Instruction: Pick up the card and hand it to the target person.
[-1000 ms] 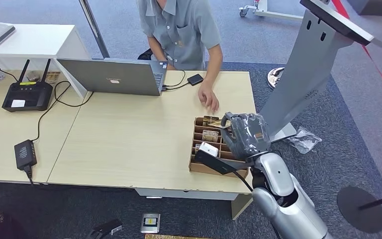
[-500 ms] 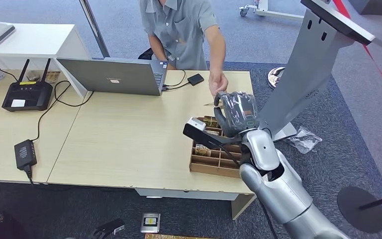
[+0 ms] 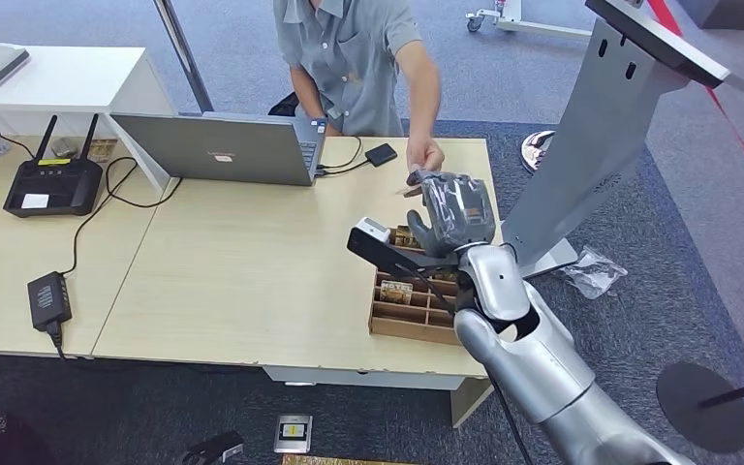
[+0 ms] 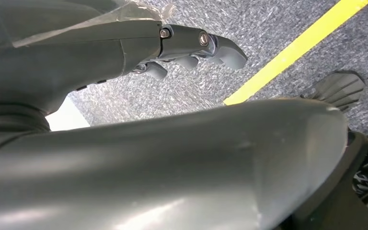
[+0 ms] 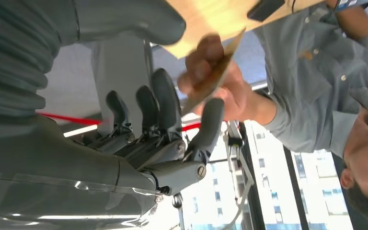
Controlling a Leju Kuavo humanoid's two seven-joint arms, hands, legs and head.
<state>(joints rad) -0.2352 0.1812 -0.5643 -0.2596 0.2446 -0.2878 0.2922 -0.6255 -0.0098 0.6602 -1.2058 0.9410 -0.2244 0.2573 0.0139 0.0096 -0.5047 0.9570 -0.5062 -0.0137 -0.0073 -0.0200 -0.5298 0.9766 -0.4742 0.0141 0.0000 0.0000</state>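
Head view: right robot hand [image 3: 453, 205] has risen from the tray [image 3: 417, 312]; it is open and only the person's hand [image 3: 426, 155] grips the card [image 5: 215, 72], handover done.

No writing here can be made out. The laptop [image 3: 223, 147] has a small mark in the middle of its lid, too small to read. The black router [image 3: 51, 184] carries a pale sticker and a yellow-green strip, both illegible. The card [image 5: 214, 72] shows a plain tan face, blurred, with no print to be told. A small box on the floor [image 3: 293, 433] has a label with a yellow patch, its characters too tiny to read.
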